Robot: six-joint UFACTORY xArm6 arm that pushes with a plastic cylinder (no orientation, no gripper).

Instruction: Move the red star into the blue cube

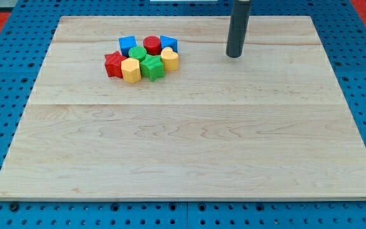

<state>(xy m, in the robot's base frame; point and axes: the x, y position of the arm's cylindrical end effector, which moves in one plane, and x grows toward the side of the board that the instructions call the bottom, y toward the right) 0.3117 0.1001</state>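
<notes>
The red star (114, 64) lies at the left end of a tight cluster of blocks near the view's top left of the wooden board (189, 146). The blue cube (128, 45) stands just above and to the right of the star, close to it. My tip (234, 55) rests on the board far to the right of the cluster, roughly level with it, touching no block.
The cluster also holds a red cylinder (152, 45), a second blue block (169, 44), a green round block (137, 53), a green star-like block (152, 67), a yellow hexagonal block (131, 70) and a yellow block (169, 60). Blue pegboard surrounds the board.
</notes>
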